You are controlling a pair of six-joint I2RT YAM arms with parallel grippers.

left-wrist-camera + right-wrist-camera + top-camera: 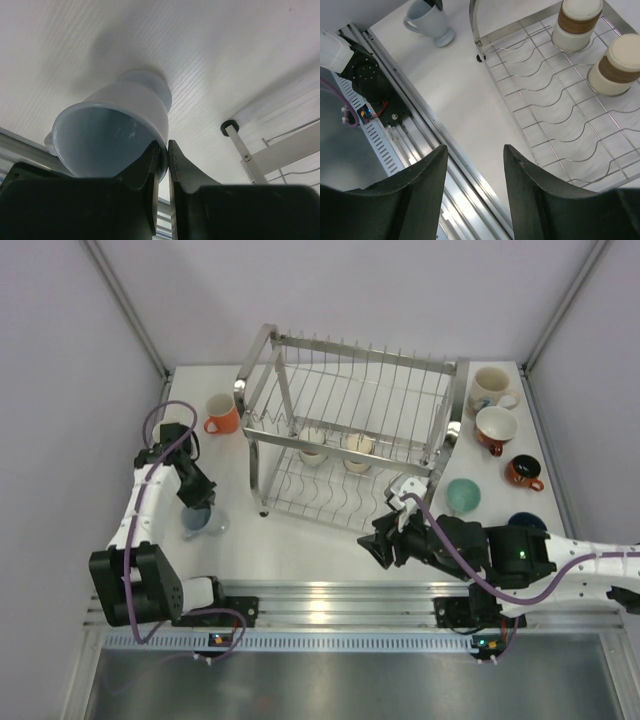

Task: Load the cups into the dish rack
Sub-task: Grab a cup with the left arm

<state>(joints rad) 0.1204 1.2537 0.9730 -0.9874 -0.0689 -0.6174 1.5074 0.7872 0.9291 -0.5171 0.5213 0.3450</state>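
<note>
pale blue-grey cup (132, 102), flared, rim pinched by left tool (164, 148), right tool (475, 152) open

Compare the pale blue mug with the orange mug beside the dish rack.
The pale blue mug is pinched at its rim by the left gripper; the orange mug stands free. The orange mug sits close beside the dish rack; the pale blue mug is farther from it. Both have handles and are outside the rack.
</note>
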